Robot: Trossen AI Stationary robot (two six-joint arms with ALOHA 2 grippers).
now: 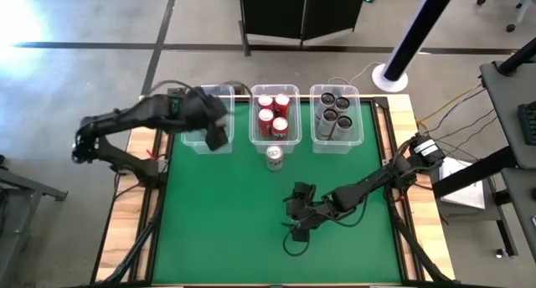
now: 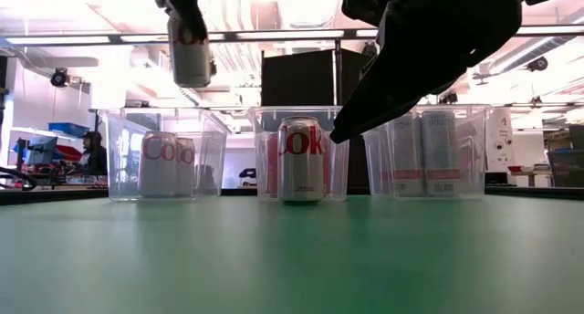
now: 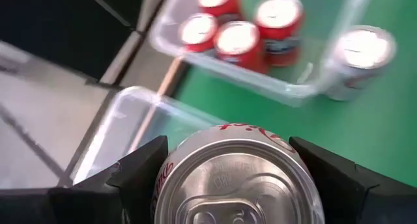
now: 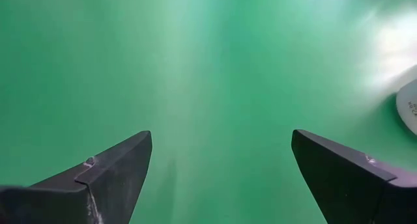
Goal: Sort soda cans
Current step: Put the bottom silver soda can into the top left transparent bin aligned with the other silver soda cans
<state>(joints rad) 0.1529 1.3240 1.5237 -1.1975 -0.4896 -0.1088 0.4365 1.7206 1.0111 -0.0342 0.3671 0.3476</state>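
My left gripper (image 1: 216, 136) is shut on a silver soda can (image 2: 190, 51) and holds it above the clear left bin (image 1: 199, 141), where other silver cans (image 2: 160, 163) stand. The middle bin (image 1: 254, 112) holds red cans (image 1: 273, 116). The right bin (image 1: 316, 112) holds silver and pink cans (image 1: 335, 114). One silver can (image 1: 274, 156) stands upright on the green mat in front of the middle bin. My right gripper (image 1: 298, 217) hangs open over the mat near the table's middle, with nothing between its fingers (image 4: 117, 165). My left gripper pinches the silver can's round wall just below its top rim (image 3: 171, 178), one finger (image 3: 140, 175) on each side. The fingers come from above, pointing down. The can hangs upright, top up, clear of the left bin.
The three clear bins stand in a row along the far edge of the green mat (image 1: 226, 229). Open mat lies between the bins and the near edge. Cables run off the table's right side (image 1: 452, 120).
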